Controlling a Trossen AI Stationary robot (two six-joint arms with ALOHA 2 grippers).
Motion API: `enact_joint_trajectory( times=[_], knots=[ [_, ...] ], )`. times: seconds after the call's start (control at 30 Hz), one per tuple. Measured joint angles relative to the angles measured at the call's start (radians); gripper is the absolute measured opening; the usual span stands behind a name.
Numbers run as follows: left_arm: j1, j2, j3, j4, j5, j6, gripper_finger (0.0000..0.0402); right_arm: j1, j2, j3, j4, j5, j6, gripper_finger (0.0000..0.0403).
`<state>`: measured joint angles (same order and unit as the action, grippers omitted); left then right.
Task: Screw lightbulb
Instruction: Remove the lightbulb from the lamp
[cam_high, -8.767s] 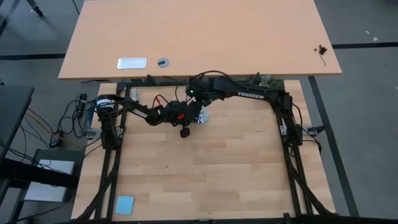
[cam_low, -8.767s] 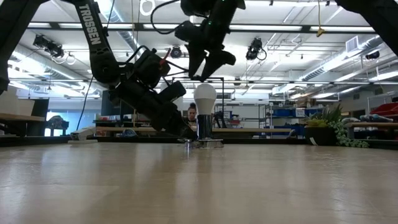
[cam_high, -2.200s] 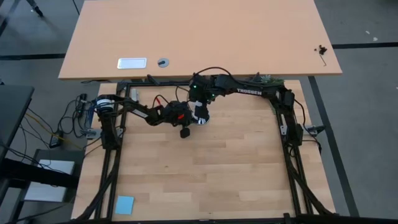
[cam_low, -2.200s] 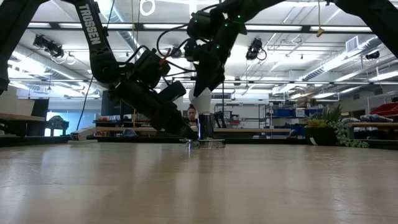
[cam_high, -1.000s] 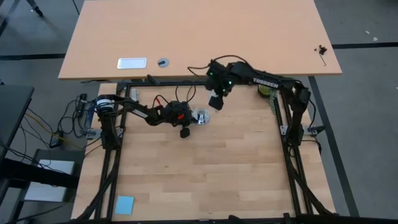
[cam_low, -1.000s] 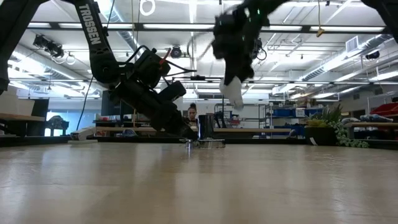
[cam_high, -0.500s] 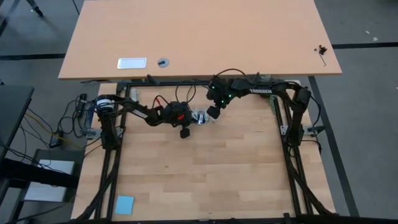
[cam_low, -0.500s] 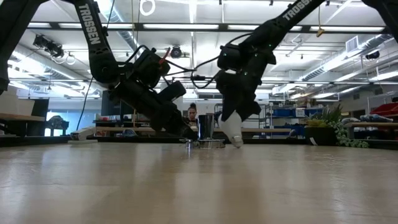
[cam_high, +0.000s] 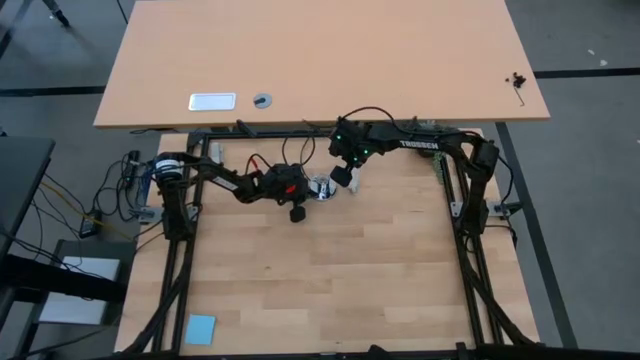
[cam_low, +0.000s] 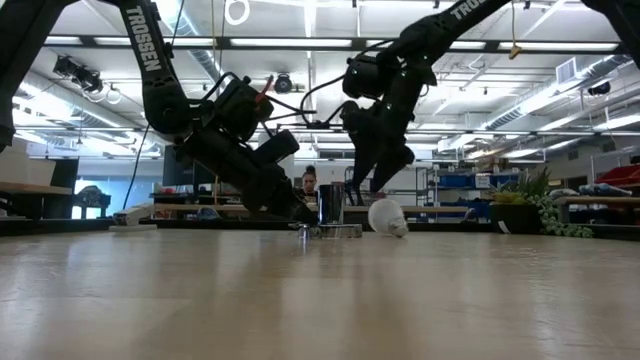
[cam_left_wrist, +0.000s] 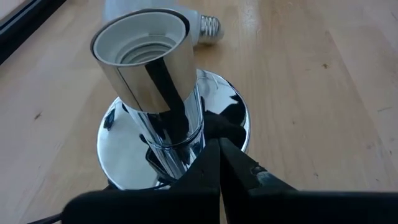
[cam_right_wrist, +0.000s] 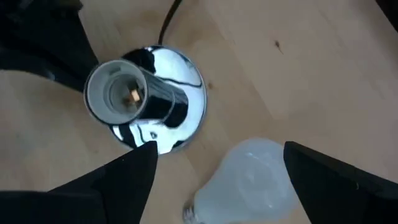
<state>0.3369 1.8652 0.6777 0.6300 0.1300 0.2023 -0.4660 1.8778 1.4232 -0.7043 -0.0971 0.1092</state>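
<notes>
Fingers spread wide, the right gripper (cam_right_wrist: 214, 171) hovers above the lightbulb (cam_right_wrist: 245, 180) lying beside the empty chrome socket (cam_right_wrist: 134, 96); left gripper (cam_left_wrist: 217, 163) pinched shut at the socket's base; screwing remains undone.

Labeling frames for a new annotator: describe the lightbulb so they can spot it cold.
Find the butcher-block table and, near its far edge, the chrome socket stand that the shut left hand pins. The lightbulb lies on its side just beside it, under the open right hand. It is the only white, pear-shaped thing there, with a grey screw base.
</notes>
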Motion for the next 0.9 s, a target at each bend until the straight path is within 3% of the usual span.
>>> enact_joint_trajectory(
  times=[0.1,0.23,0.43,0.6,0.9],
  knots=[
    [-0.001,0.000,0.000,0.000,-0.009,0.001,0.0001,0.000,0.000,0.042,-0.103,0.017,-0.028,0.0338],
    [-0.001,-0.005,0.000,-0.004,-0.014,0.002,0.0001,0.028,0.000,0.073,-0.259,0.167,-0.096,0.0281],
    [-0.005,-0.032,-0.002,-0.036,-0.034,0.004,0.0001,0.113,0.000,0.062,-0.346,0.254,-0.219,0.0142],
    [-0.016,-0.049,-0.003,-0.050,-0.040,0.009,0.0001,0.162,0.000,0.019,-0.285,0.261,-0.273,0.0025],
    [-0.018,-0.051,-0.002,-0.059,-0.050,0.026,0.0001,0.209,-0.054,-0.101,-0.073,0.256,-0.313,0.0007]
  ],
)
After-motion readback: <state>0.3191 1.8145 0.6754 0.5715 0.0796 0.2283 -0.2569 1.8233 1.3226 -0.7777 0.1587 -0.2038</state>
